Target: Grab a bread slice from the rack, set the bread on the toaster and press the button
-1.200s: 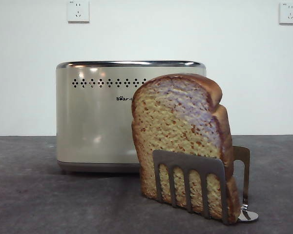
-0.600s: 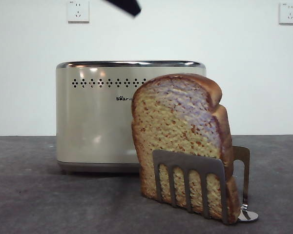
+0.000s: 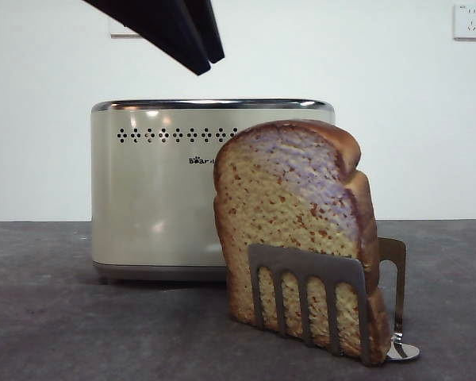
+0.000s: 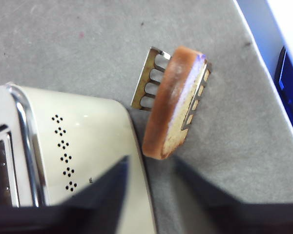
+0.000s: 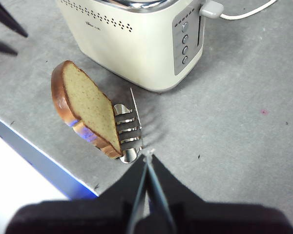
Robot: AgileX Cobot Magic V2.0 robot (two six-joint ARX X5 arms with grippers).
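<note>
The slice of bread [image 3: 293, 230] stands in the rack [image 3: 317, 302] just in front of the toaster [image 3: 155, 186], so the left gripper [image 4: 149, 173], jaws slightly apart above it, should come straight down and squeeze its two flat sides gently.

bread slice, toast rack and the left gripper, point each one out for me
slice of bread [image 3: 289, 206], front view, middle of the speckled crumb face.
rack [image 3: 305, 264], front view, solid band of the front plate above its slots.
left gripper [image 4: 151, 168], left wrist view, open gap between its jaws.
</note>
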